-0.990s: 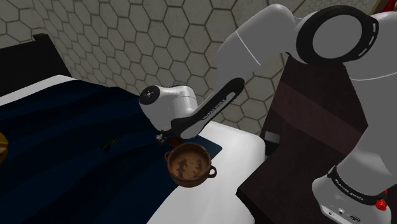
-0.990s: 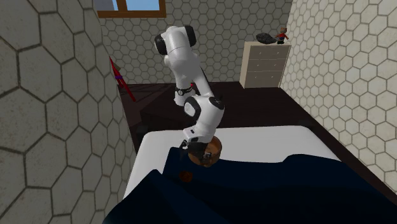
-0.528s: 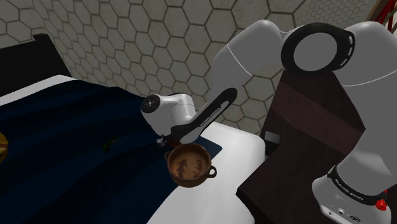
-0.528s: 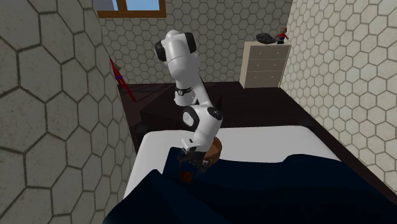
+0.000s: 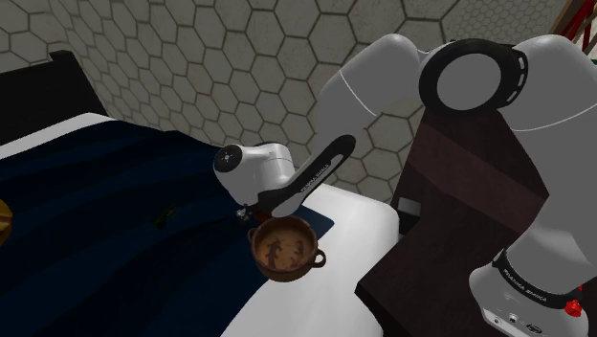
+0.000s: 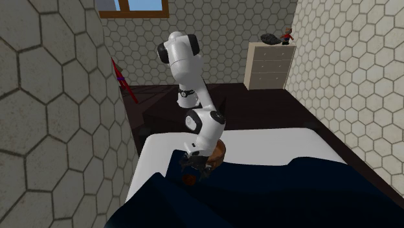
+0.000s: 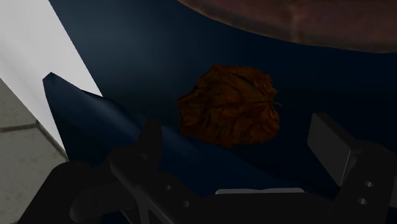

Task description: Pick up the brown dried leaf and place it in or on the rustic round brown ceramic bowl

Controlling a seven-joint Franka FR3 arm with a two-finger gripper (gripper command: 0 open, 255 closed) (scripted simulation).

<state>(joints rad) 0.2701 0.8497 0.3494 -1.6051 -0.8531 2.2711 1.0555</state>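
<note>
We find jaws wide apart, holding nothing, brown leaf (image 7: 230, 106) untouched between them on the blue cover (image 7: 127, 51), brown bowl (image 5: 284, 249) just beside, near the edge of the bed (image 5: 359, 220)

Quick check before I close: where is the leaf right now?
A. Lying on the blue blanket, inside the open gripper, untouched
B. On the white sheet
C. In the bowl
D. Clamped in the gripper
A: in the wrist view the leaf lies flat on the dark blue blanket inside the open gripper, clear of both fingers, with the bowl just beyond it.
</note>
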